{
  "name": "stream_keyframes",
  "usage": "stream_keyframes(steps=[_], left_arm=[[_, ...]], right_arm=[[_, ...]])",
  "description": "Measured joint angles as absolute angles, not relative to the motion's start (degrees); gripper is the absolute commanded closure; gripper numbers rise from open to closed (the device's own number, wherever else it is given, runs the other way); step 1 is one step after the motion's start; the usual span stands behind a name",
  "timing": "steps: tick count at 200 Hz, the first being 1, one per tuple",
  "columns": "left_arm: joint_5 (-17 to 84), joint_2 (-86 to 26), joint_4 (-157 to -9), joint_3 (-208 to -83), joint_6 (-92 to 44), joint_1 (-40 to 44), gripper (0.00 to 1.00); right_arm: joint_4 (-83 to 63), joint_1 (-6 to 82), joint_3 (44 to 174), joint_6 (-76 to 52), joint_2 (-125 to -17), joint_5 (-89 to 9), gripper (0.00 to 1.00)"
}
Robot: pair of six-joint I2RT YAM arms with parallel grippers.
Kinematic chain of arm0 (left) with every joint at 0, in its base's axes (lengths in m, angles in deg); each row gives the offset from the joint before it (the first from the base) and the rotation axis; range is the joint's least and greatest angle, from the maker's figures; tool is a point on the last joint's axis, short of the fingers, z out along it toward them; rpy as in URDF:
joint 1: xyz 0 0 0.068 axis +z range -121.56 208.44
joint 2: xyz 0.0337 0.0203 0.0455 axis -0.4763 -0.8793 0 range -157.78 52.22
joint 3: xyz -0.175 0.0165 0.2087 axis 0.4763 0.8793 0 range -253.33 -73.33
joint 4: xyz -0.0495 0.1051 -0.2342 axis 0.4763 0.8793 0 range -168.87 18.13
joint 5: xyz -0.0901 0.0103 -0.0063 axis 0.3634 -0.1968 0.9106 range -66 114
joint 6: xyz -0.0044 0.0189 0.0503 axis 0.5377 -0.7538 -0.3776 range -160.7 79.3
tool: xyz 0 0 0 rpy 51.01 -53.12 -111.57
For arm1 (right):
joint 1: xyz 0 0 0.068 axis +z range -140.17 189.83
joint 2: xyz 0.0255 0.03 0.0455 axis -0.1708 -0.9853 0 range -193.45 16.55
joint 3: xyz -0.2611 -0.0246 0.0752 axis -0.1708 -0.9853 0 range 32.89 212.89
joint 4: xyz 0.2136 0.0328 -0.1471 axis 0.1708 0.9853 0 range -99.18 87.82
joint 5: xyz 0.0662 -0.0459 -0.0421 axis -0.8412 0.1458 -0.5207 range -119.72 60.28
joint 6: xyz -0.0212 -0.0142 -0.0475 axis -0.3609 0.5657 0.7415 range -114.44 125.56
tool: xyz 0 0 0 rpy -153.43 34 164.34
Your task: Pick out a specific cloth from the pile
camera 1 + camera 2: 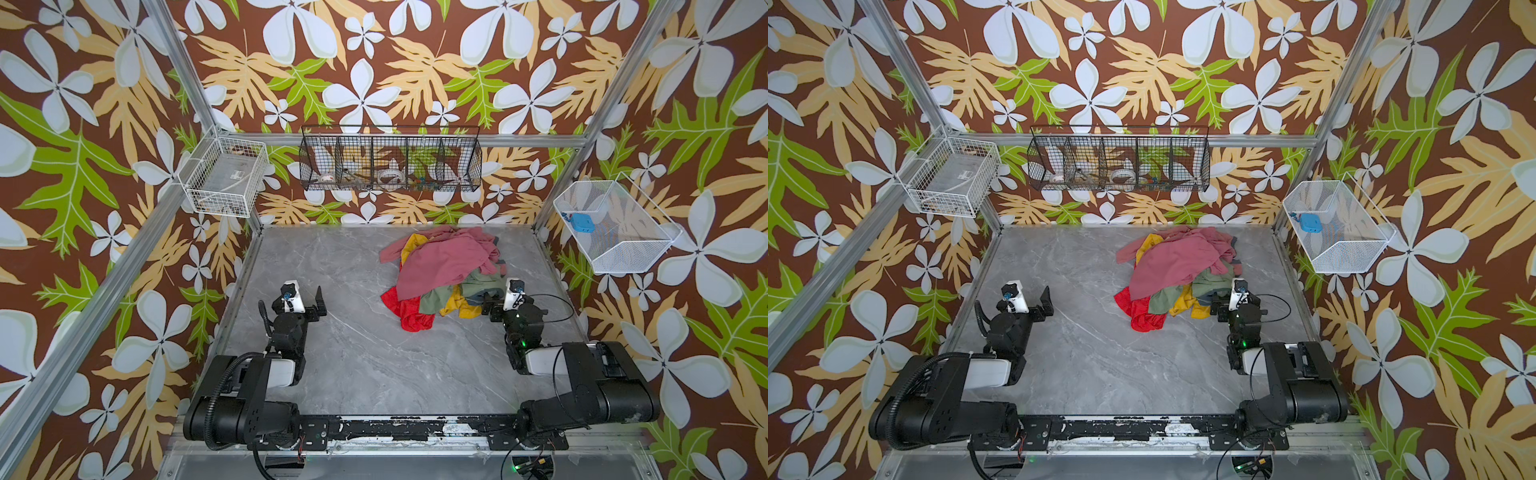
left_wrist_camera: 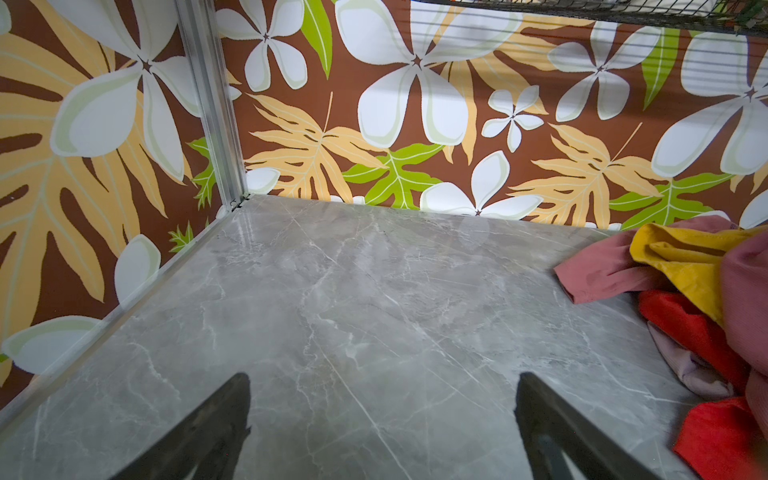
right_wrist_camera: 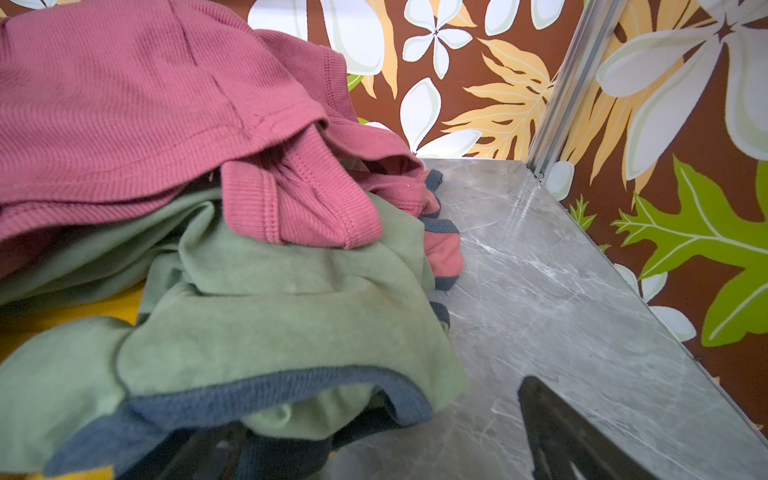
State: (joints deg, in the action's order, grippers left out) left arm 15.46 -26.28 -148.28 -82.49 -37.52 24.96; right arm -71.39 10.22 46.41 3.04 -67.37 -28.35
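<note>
The pile (image 1: 444, 270) (image 1: 1179, 270) lies at the back right of the marble table (image 1: 332, 266). A dusty pink garment (image 3: 124, 104) tops it, with red (image 1: 409, 313) and sage green (image 3: 270, 332) below. The mustard-yellow cloth (image 1: 455, 302) (image 1: 1187, 302) (image 2: 681, 257) (image 3: 83, 309) peeks out at the near edge and at the back left, mostly buried. My right gripper (image 1: 492, 300) (image 1: 1221, 302) (image 3: 382, 403) is open at the pile's near right edge; the green cloth's blue hem drapes over one finger. My left gripper (image 1: 306, 298) (image 1: 1032, 301) (image 2: 384, 378) stands open over bare table, well left of the pile.
A white wire basket (image 1: 224, 178) hangs on the left wall and a black wire basket (image 1: 390, 162) on the back wall. The white mesh basket (image 1: 611, 232) on the right wall holds a blue object (image 1: 579, 222). Metal frame posts and patterned walls close the table in.
</note>
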Motion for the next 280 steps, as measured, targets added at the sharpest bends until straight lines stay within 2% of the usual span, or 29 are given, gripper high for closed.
stream_keyframes(steps=[32, 66, 132, 170, 198, 236, 261, 280], left_arm=[[14.83, -23.4, -144.95, -83.59, -36.69, 24.96, 0.0], [11.62, -14.81, -128.74, -93.03, -32.48, 24.96, 0.0], [10.87, -6.55, -114.62, -93.73, -21.22, 23.32, 0.03], [10.92, -6.74, -112.32, -95.04, -19.54, 17.09, 0.0], [10.31, -9.32, -112.06, -95.35, -18.33, 13.05, 0.0], [9.61, -12.14, -111.86, -95.74, -17.7, 9.13, 0.0], [9.47, -12.47, -111.73, -95.74, -17.02, 8.78, 0.0], [9.45, -12.32, -111.53, -95.67, -16.87, 8.74, 0.0]], right_arm=[[-68.86, 10.2, 47.13, 2.84, -65.8, -27.91, 0.03], [-53.75, 8.49, 56.23, -0.37, -55.61, -26.28, 0.04], [-34.21, 8.62, 53.95, -10.12, -36.01, -31.94, 0.09], [-25.25, 16.45, 52.49, -12.92, -27.39, -32.46, 0.11], [-21.82, 25.41, 52.47, -15.61, -28.81, -30.58, 0.15], [-18.35, 44.27, 55.07, -16.59, -37.34, -21.95, 0.17], [-15.61, 51.22, 58.96, -16.37, -44.03, -15.3, 0.24], [-13.38, 52.99, 61.04, -16.24, -47.85, -9.45, 0.28]])
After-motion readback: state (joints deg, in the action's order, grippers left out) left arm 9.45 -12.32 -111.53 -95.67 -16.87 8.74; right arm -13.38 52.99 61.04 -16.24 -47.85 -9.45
